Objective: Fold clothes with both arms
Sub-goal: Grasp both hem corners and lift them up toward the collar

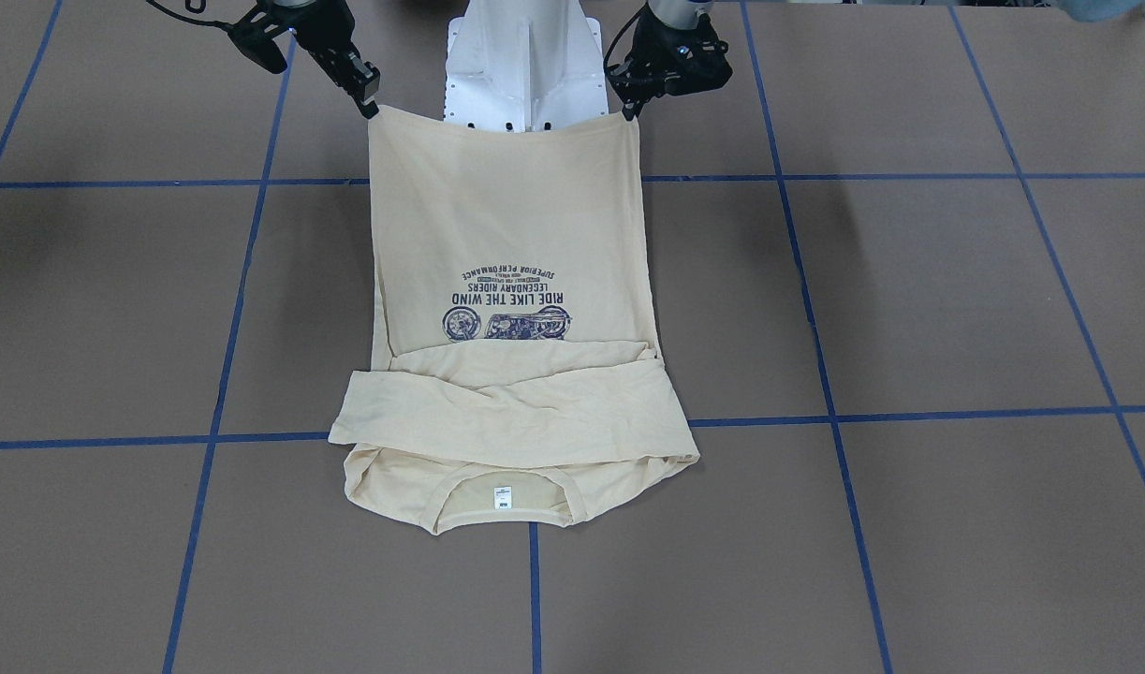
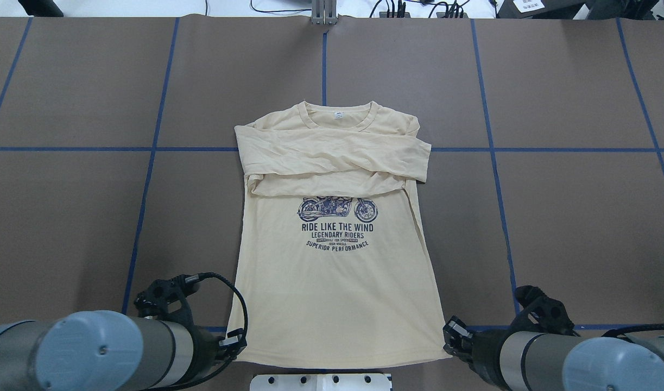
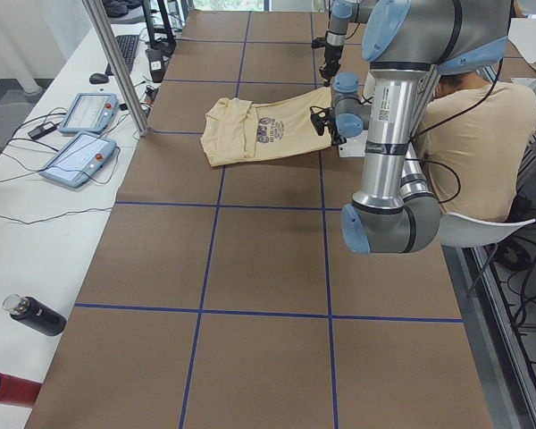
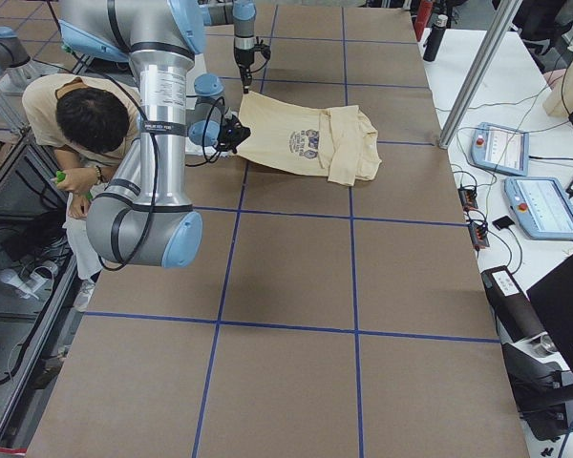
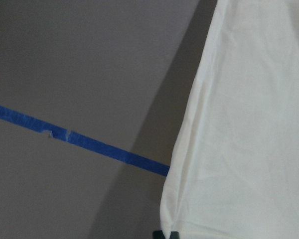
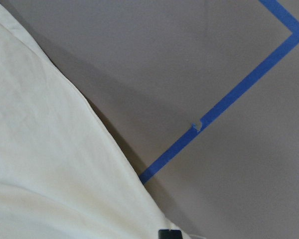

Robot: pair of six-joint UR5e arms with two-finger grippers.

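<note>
The clothes are one cream long-sleeved T-shirt point(image 2: 332, 271), lying print-up mid-table, collar and neck label point(image 2: 338, 115) at the far side. Both sleeves point(image 2: 332, 157) are folded across the chest, above the navy motorcycle print point(image 2: 337, 209). My left gripper point(image 1: 628, 110) is shut on one hem corner and my right gripper point(image 1: 371, 105) on the other. The hem point(image 1: 502, 126) hangs raised between them near the base. In each wrist view a corner of the cloth point(image 5: 249, 124) point(image 6: 50, 164) runs down to the fingertips at the bottom edge.
The white pedestal base point(image 1: 525, 65) stands just behind the lifted hem. Blue tape lines point(image 2: 323, 70) grid the brown table. A person point(image 3: 473, 143) sits behind the robot. Two teach pendants point(image 3: 76, 134) and a black bottle point(image 3: 31, 315) lie on the side bench.
</note>
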